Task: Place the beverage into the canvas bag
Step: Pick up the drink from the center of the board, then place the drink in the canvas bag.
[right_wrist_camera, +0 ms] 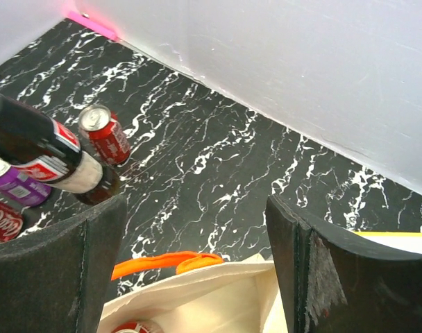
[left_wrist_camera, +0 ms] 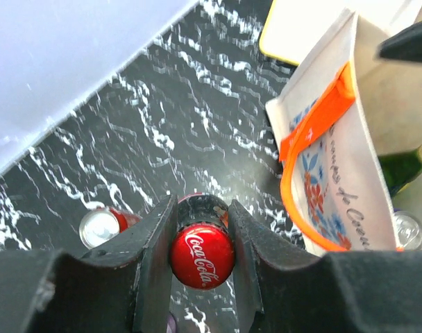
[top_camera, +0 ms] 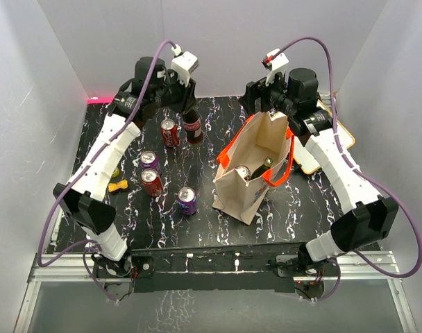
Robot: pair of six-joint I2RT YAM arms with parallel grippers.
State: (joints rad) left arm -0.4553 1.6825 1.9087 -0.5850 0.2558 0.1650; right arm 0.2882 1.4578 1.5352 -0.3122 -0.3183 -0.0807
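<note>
The beverage in hand is a dark Coca-Cola bottle (top_camera: 192, 127) with a red cap (left_wrist_camera: 202, 254). It is held in the air above the back of the table, left of the bag. My left gripper (left_wrist_camera: 201, 203) is shut on its neck just under the cap, seen from above as the left gripper (top_camera: 187, 98). The canvas bag (top_camera: 256, 170) stands open in the middle, with orange handles (left_wrist_camera: 309, 132) and a flower print. A can (top_camera: 243, 171) and a green bottle (top_camera: 263, 166) lie inside. My right gripper (right_wrist_camera: 195, 208) hangs open over the bag's far rim (right_wrist_camera: 218, 284), touching nothing.
A red can (top_camera: 169, 132) stands beside the held bottle. A purple can (top_camera: 150, 160), another red can (top_camera: 152, 182) and a purple can (top_camera: 187, 200) stand further forward. A small yellow object (top_camera: 117, 186) lies left. A yellow-edged board (top_camera: 315, 161) lies right of the bag.
</note>
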